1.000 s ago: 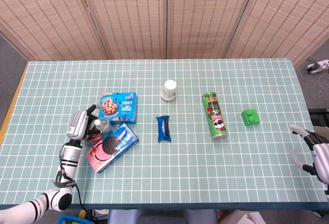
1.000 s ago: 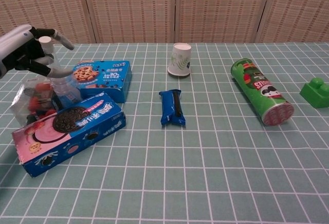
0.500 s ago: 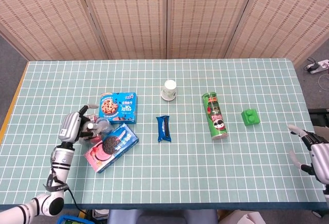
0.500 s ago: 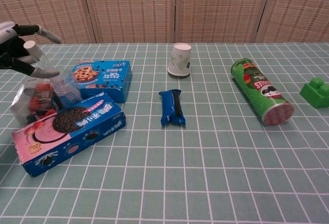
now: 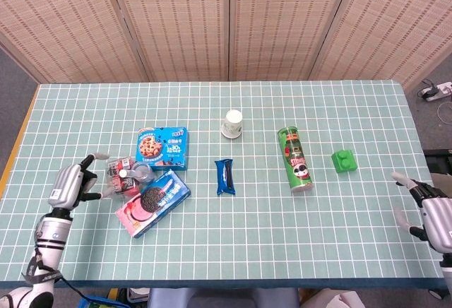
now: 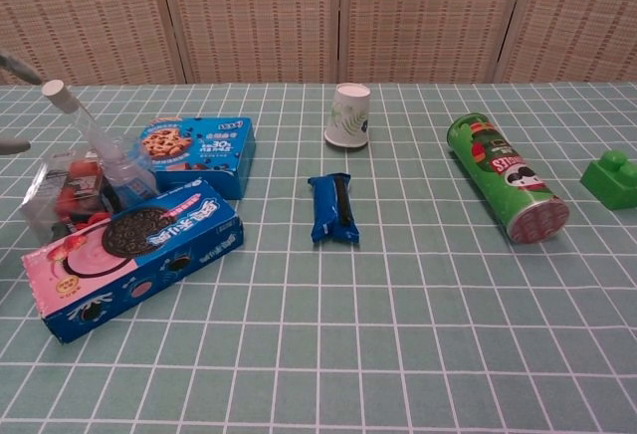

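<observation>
My left hand (image 5: 70, 186) hangs open at the table's left side, fingers spread, a short gap from a clear bottle with a white cap (image 5: 133, 174) (image 6: 96, 141). The bottle leans on a clear bag of red snacks (image 5: 116, 172) (image 6: 66, 195). In the chest view only fingertips of this hand show at the left edge. Against the bag lies a blue and pink Oreo box (image 5: 154, 200) (image 6: 134, 255), with a blue cookie box (image 5: 163, 147) (image 6: 196, 151) behind it. My right hand (image 5: 429, 212) is open beyond the table's right front corner, touching nothing.
A small blue Oreo pack (image 5: 224, 176) (image 6: 333, 208) lies mid-table. Behind it stands a paper cup (image 5: 233, 123) (image 6: 350, 115). A green Pringles can (image 5: 295, 160) (image 6: 504, 175) lies on its side, with a green toy brick (image 5: 344, 161) (image 6: 613, 178) to its right.
My left hand has let go of the bottle and drawn back to the left, nearly out of the chest view. The bottle stays leaning on the bag. The right hand barely moved.
</observation>
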